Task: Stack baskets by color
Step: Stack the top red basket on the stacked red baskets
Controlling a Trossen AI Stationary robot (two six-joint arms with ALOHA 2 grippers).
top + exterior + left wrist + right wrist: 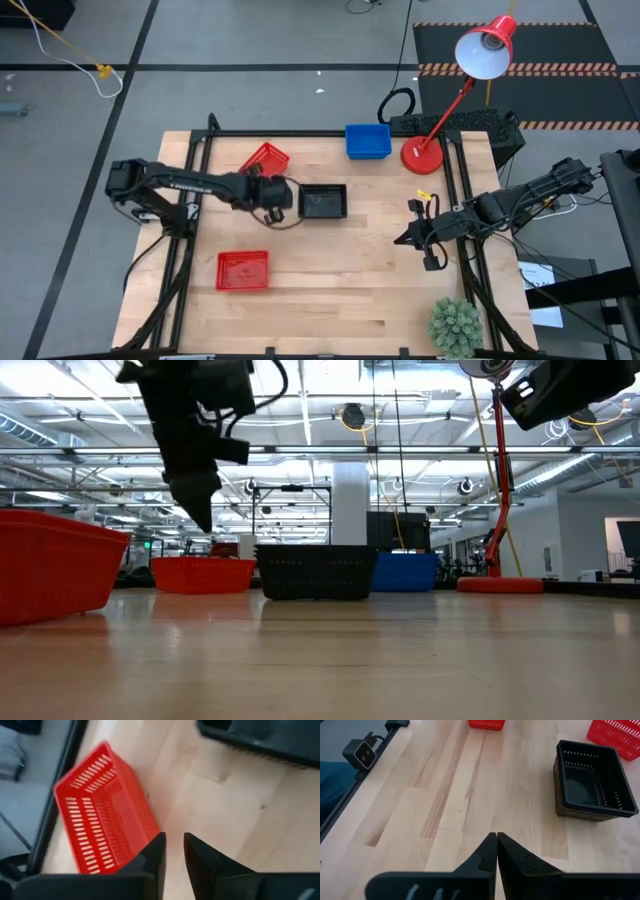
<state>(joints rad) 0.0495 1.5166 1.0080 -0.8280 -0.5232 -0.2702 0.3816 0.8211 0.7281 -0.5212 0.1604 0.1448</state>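
Light wooden plank tabletop (340, 270) sits in a black metal frame (300, 133). A red desk lamp with a round base (422, 155) is at the far right corner, white-lined shade (486, 47) tilted up. A fuzzy green plant (455, 325) sits at the near right edge, and a small grey camera box (364, 752) is clipped on the rail.

Table (330, 290): light wooden butcher-block top, framed by black metal rails. It stood on a grey floor (250, 40) marked with dark tape lines. Black mat (520, 45) with orange-and-black hazard striping lay beyond the far right corner. Red desk lamp (485, 45), white inside the shade, had its round base on the table's far right corner. Small green plant (455, 325) sat at the near right edge. Low view showed an open hall with ceiling light strips (300, 425) and a white column (350, 500).
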